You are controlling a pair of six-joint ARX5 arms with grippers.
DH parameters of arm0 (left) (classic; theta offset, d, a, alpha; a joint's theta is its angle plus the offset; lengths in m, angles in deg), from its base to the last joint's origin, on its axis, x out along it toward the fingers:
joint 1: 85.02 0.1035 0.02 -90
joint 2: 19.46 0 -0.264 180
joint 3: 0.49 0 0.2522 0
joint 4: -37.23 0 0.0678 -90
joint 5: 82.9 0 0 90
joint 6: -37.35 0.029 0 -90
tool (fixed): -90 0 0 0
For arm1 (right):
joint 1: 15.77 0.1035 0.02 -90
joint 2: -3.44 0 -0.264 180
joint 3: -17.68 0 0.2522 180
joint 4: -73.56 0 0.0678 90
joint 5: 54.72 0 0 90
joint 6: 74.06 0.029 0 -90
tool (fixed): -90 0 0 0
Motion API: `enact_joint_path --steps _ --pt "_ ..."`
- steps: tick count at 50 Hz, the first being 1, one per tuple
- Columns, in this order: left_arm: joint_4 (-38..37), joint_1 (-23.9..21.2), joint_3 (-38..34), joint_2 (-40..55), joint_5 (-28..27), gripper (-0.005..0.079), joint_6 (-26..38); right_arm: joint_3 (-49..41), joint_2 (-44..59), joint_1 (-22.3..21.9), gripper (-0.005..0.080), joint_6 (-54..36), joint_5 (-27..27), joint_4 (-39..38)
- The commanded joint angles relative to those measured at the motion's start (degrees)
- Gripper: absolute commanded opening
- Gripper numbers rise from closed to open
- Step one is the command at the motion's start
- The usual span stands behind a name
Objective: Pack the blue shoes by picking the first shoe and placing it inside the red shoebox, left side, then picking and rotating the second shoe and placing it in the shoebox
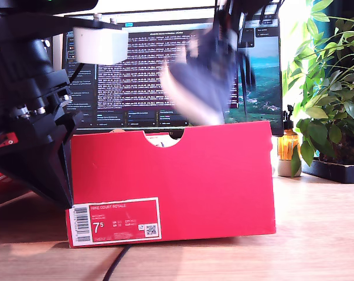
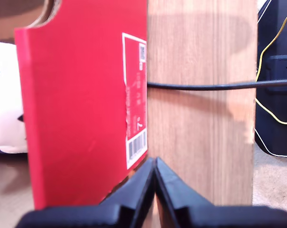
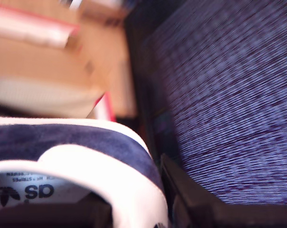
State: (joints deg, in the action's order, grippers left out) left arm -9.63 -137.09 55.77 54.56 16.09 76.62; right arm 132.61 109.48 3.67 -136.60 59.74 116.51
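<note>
Aloft: blue shoe [image 1: 203, 76] blurred above red shoebox [image 1: 171, 181], my second gripper [image 3: 148, 209] clamped on its collar
Idle: my first gripper [image 2: 155, 166] fully closed, empty, beside box label
Risk: fast swing; toe may clip rim
Surroundings: wooden table [image 1: 317, 234], monitor [image 1: 124, 76], plant [image 1: 329, 82]

Black arm [image 1: 30, 88], white block [image 1: 101, 44], silver screws.

Bright daylight blown out behind the plant [image 1: 332, 88], lifted blue shoe [image 1: 203, 76] motion-smeared, second wrist view blurred throughout, soft shadows on the wooden table [image 2: 200, 118]
</note>
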Motion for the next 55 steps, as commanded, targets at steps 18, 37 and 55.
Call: enact_joint_path --steps 18,37,55 --pt "0.13 -0.07 -0.37 0.66 -0.15 -0.0019 -0.17 0.87 5.16 0.44 -0.0010 -2.51 0.44 1.20" --pt "0.26 -0.07 -0.37 0.66 -0.15 -0.0019 0.24 0.87 9.84 1.14 -0.0010 -4.00 0.44 4.61" --pt "0.42 -0.07 -0.37 0.66 -0.02 -0.0019 0.22 0.87 15.37 2.67 -0.0010 -5.86 0.22 6.29"
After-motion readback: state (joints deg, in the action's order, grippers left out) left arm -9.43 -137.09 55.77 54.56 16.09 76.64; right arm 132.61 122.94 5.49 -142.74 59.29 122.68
